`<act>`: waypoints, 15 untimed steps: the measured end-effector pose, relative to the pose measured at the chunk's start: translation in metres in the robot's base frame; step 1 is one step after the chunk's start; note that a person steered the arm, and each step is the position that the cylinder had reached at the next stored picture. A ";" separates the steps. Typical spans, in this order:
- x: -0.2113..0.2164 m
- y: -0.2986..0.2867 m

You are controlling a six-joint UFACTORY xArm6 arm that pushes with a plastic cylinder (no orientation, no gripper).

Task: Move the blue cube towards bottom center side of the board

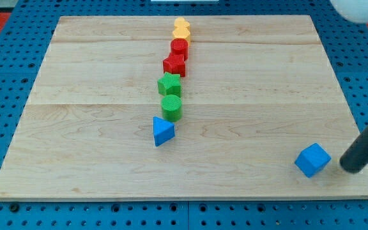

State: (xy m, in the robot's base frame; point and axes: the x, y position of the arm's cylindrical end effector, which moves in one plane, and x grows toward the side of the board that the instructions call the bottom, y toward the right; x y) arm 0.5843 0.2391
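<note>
Camera view is showing my tip point(351, 167) sitting just to the view's right of the blue cube point(312, 160), near the bottom right corner of the wooden board point(94, 160), which is lying on the blue pegboard tabletop point(5, 96). A narrow gap seems to be separating tip and cube, though contact is hard to rule out. No pincer is fitted here; the arm is ending in a plain rod, so there is nothing opening or closing.

Judging the step in hand: the cube is needing to travel toward the view's left along the bottom edge. Pushing squarely through the middle of its right face should be keeping it from spinning off, and holding the line parallel to the edge should be stopping it from slipping off the board.

Counting blocks, nearest first: one blue cube, one blue triangular block point(163, 131), one green cylinder point(171, 107), one green star point(169, 84), one red star point(174, 64), one red cylinder point(179, 48), and two yellow blocks point(181, 29) farthest away, shapes unclear. Eight in all, seven of them standing in a near-straight row.
</note>
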 end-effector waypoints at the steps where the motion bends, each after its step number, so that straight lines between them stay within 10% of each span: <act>1: 0.001 -0.059; 5: -0.063 -0.026; 15: -0.041 -0.284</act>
State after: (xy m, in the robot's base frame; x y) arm 0.5431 -0.0446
